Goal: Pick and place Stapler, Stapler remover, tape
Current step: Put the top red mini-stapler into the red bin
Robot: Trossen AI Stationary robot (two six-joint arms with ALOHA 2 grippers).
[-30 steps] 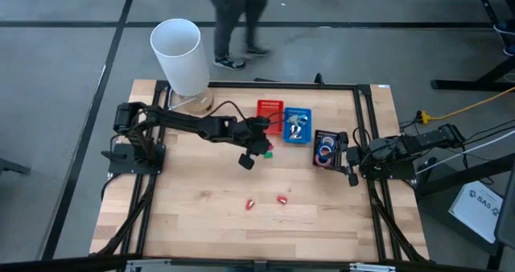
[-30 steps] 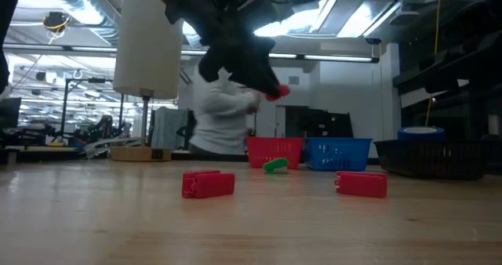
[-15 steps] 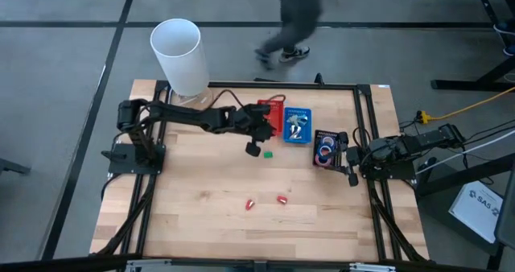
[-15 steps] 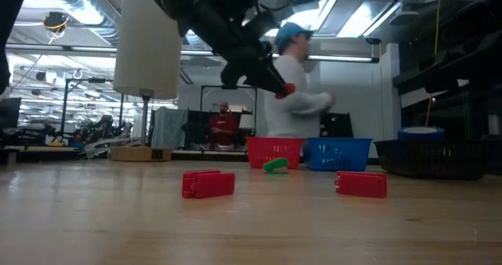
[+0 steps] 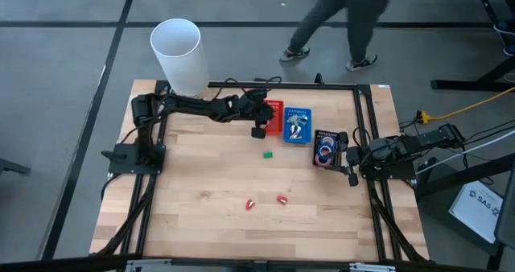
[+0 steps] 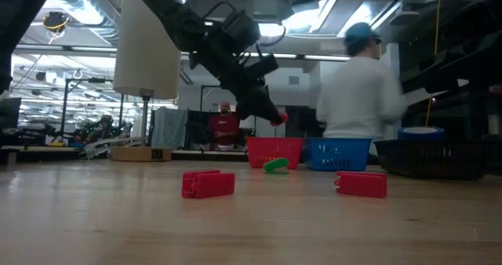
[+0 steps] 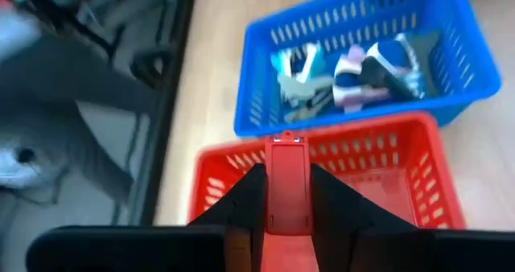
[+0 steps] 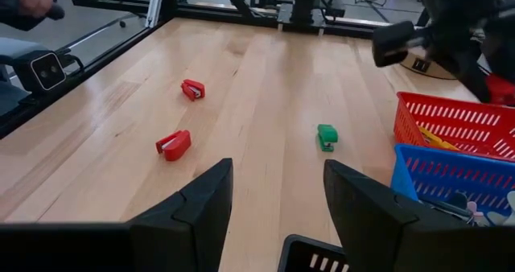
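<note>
One red stapler (image 7: pixel 288 179) sits clamped in the left hand (image 5: pixel 259 127) above the red basket (image 7: pixel 402 175).

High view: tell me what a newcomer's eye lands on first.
The left end effector hangs over the red basket at the table's far edge, shut on a red stapler. Beside the red basket sits a blue basket, then a black basket by the waiting right end effector. Two red staplers and a green piece lie on the bare wood.
</note>
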